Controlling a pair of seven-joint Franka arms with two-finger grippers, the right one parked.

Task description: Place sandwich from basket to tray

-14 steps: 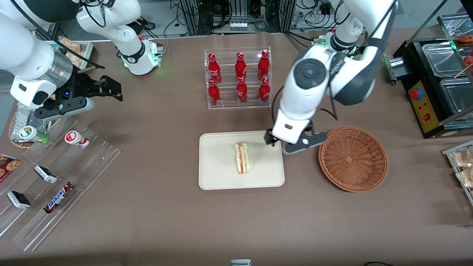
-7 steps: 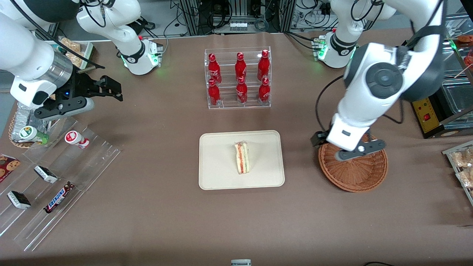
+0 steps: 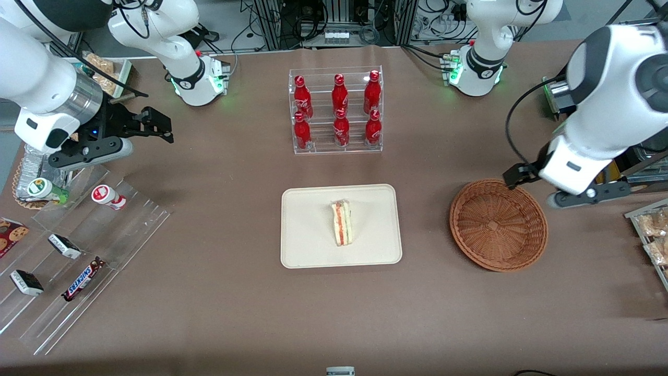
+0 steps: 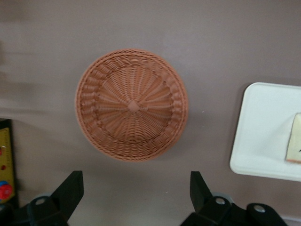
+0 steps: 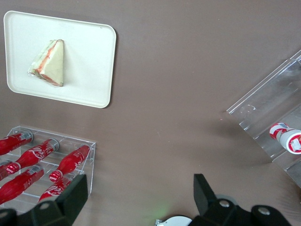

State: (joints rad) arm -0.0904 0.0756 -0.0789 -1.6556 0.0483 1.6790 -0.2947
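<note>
The sandwich [image 3: 342, 224] lies on the cream tray [image 3: 308, 256], its orange and green filling facing up. The wicker basket [image 3: 498, 224] is empty, beside the tray toward the working arm's end. My left gripper [image 3: 522, 175] hangs above the basket's edge that is farther from the front camera, clear of it. In the left wrist view the gripper [image 4: 135, 188] is open wide and empty, with bare tablecloth between the fingers; the basket [image 4: 131, 104], the tray [image 4: 263, 136] and a corner of the sandwich [image 4: 295, 146] show there. The right wrist view shows the sandwich [image 5: 49, 61] on the tray [image 5: 89, 56].
A clear rack of red bottles [image 3: 336, 109] stands farther from the front camera than the tray. A black machine [image 3: 610, 130] and a metal tray of pastries [image 3: 652, 230] sit at the working arm's end. Clear stepped racks with snacks [image 3: 78, 250] lie toward the parked arm's end.
My gripper has moved from the tray's edge across the basket toward the working arm's end, empty. The sandwich has stayed on the tray.
</note>
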